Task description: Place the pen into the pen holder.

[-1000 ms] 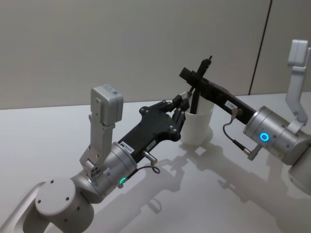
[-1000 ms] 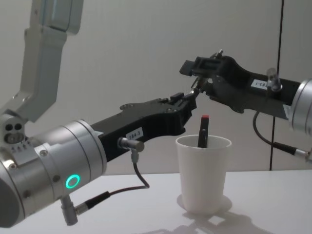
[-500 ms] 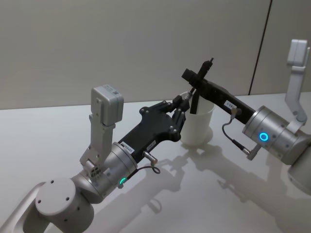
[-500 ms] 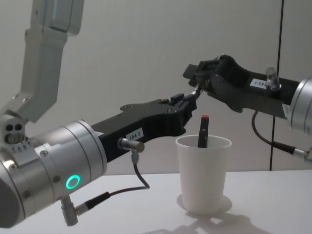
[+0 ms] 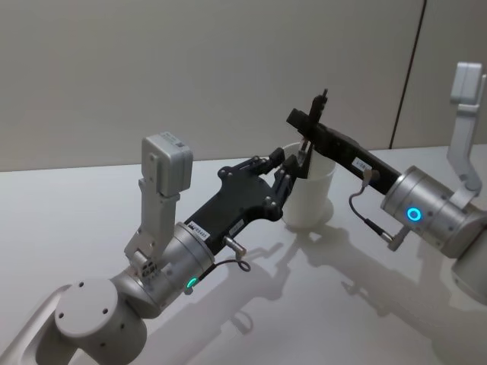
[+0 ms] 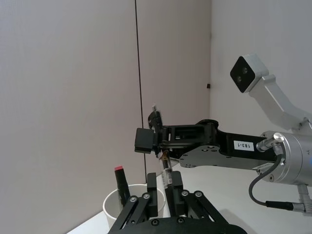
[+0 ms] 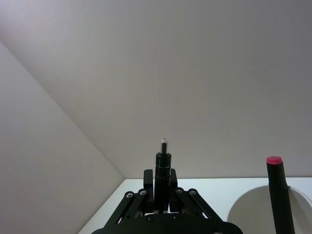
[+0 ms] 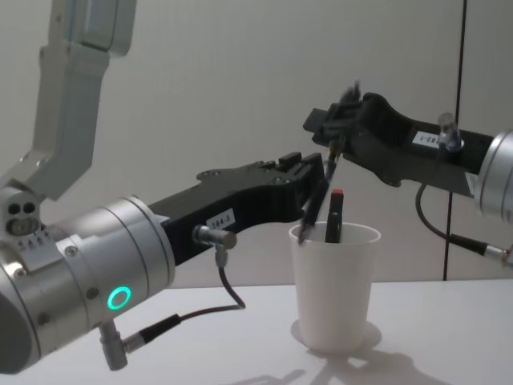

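Note:
The pen holder [image 8: 333, 297] is a white paper cup on the white table, and a black marker with a red cap [image 8: 336, 212] stands in it. My left gripper [image 8: 317, 170] hovers just left of the cup's mouth, opening to let go of a slim clear-barrelled pen [image 6: 165, 173]. That pen [image 8: 317, 200] is tilted, its lower end at the cup's near-left rim; I cannot tell whether it is inside. My right gripper [image 8: 337, 132] hangs above the cup, shut on the same pen [image 7: 163, 165]. The two grippers nearly touch.
The white table [image 5: 358, 304] spreads around the cup [image 5: 312, 201], with a plain wall behind. Both forearms slope down toward me on either side of the cup. The right arm's cable [image 8: 437, 228] loops beside the cup.
My left gripper has stayed in place, but the pen has swung from pointing up at the right gripper to a steeper tilt reaching the rim. The right gripper has barely moved.

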